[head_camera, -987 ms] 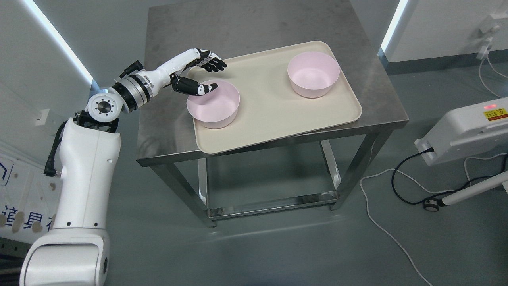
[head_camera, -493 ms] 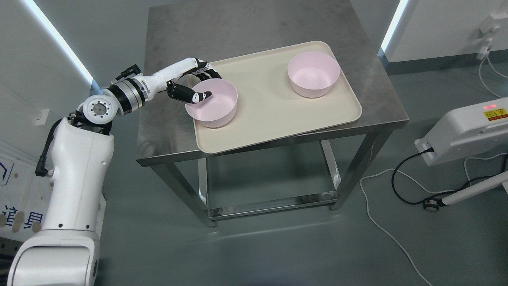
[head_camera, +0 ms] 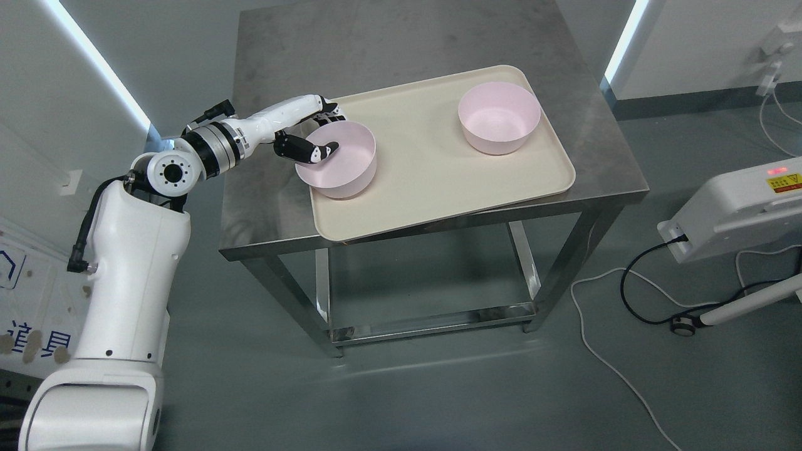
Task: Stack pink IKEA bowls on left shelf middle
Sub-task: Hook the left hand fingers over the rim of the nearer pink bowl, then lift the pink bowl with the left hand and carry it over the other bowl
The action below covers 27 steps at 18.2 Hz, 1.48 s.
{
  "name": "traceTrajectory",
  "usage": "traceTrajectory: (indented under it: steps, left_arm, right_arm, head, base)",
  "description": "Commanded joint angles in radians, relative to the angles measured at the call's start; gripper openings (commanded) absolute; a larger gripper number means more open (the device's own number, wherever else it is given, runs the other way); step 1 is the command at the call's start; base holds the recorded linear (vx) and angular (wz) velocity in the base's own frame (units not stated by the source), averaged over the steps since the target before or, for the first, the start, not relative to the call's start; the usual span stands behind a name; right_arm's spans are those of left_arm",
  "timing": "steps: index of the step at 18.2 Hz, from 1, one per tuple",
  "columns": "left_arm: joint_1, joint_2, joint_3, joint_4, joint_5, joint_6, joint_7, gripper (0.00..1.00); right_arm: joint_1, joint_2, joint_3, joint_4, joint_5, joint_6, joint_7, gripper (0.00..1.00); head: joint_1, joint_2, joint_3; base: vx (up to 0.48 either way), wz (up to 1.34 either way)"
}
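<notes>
Head view: two pink bowls stand on one beige tray [head_camera: 432,194], which lies on a steel desk [head_camera: 276,207] and overhangs its front edge a little. The near pink bowl [head_camera: 341,164] sits at the tray's nine o'clock side, the far pink bowl [head_camera: 499,125] at about two o'clock, well apart from it. One arm is in view — the left, coming in from the picture's seven o'clock; the right arm does not show.

The left hand [head_camera: 314,136] is pinching the near pink bowl at its rim: the thumb hooks over into the bowl, the black fingers wrap the outer wall behind it. Whether the bowl's base is touching the tray or just clear of it is hard to tell from this angle; it looks to be still resting there.

The step in hand, as I judge it, is the pickup of the first bowl. Next it has to be lifted clear, carried toward three o'clock across the tray, centred over the far pink bowl and lowered in level — a one-sided rim pinch may let it tilt.

Off the desk at four o'clock: one white device [head_camera: 733,210] and one black cable [head_camera: 639,263] on the floor.
</notes>
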Motion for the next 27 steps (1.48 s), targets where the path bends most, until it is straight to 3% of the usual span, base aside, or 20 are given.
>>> traceTrajectory:
  steps: [1,11,18,21,23,27]
  left_arm:
    - [0.004,-0.043,0.011,0.000,-0.024,-0.055,0.001,0.04]
    - [-0.074,-0.115,0.121,-0.037,-0.012,-0.066,-0.016,0.00]
    - [-0.153,-0.266,0.076,-0.083,-0.013,-0.059,-0.071,0.00]
    - [-0.218,-0.266,-0.097,-0.081,-0.010,-0.045,-0.048,0.00]
    - [-0.277,-0.266,-0.255,-0.074,0.010,-0.001,0.034,0.00]
    - [-0.413,-0.266,-0.639,-0.046,0.198,0.142,0.255,0.01]
  right_arm:
    - [0.000,-0.017,0.000,0.000,0.000,0.001,0.000,1.00]
    - [0.000,-0.017,0.000,0.000,0.000,0.001,0.000,1.00]
    - [0.000,-0.017,0.000,0.000,0.000,0.001,0.000,1.00]
    - [0.000,-0.017,0.000,0.000,0.000,0.001,0.000,1.00]
    - [0.000,-0.017,0.000,0.000,0.000,0.001,0.000,1.00]
    - [0.000,-0.017,0.000,0.000,0.000,0.001,0.000,1.00]
  head:
    - [0.0000,0.000,0.000]
    - [0.0000,0.000,0.000]
    - [0.0000,0.000,0.000]
    - [0.0000,0.000,0.000]
    - [0.0000,0.000,0.000]
    - [0.0000,0.000,0.000]
  base:
    - [-0.002,0.03]
    - [0.000,0.00]
    - [0.000,0.00]
    - [0.000,0.00]
    - [0.000,0.00]
    - [0.000,0.00]
